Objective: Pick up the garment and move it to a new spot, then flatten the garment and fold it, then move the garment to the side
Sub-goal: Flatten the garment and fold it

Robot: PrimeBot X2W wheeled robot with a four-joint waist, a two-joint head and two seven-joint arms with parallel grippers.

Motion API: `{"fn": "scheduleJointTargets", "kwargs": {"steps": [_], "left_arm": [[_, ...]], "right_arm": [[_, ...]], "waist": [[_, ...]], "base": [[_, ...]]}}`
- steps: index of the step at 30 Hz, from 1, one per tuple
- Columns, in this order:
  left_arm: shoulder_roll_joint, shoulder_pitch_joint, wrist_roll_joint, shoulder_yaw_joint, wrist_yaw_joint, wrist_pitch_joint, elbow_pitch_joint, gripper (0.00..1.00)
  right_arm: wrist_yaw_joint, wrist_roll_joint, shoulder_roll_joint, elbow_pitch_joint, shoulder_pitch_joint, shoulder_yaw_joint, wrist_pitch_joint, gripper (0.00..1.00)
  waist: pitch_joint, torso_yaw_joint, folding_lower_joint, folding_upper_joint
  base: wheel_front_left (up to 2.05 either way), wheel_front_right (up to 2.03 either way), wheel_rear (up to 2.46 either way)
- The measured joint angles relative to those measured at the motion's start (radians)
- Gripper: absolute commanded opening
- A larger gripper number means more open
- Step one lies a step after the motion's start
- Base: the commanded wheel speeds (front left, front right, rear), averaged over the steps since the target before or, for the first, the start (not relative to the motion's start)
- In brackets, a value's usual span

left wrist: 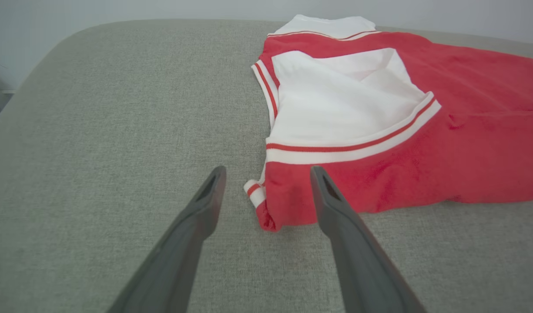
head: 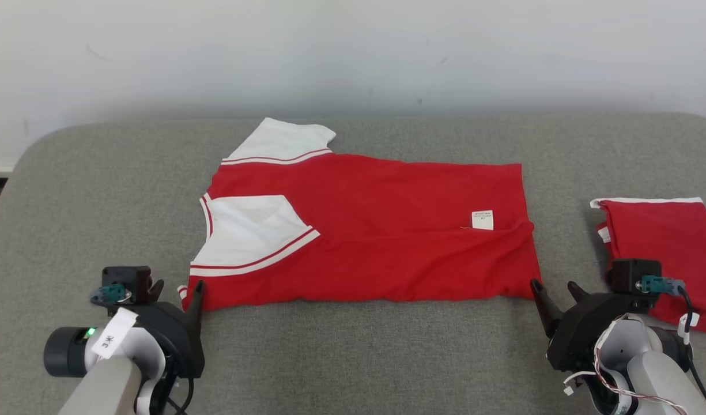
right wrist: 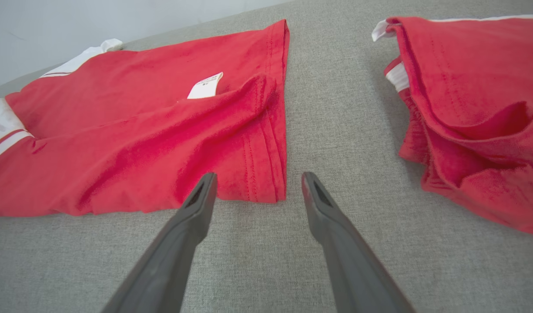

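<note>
Left end effector [head: 178, 283], right end effector [head: 554, 283] both released; I'd pinch the garment [head: 376, 230] evenly at both near corners.

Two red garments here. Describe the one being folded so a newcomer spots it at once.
On the grey fabric surface, look to the middle, beyond the left gripper and right gripper. The red shirt lies spread flat, white sleeves at its left end; the other garment, at the right edge, is a smaller bundle.
</note>
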Motion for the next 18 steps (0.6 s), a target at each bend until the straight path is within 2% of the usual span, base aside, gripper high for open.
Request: {"fn": "scheduleJointTargets", "kwargs": {"steps": [18], "left_arm": [[-0.027, -0.050, 0.021, -0.024, -0.009, 0.030, 0.021, 1.00]], "right_arm": [[0.000, -0.016, -0.012, 0.036, -0.105, 0.021, 0.006, 1.00]], "waist": [[0.109, 0.017, 0.0001, 0.0001]], "base": [[0.00, 0.00, 0.00]]}}
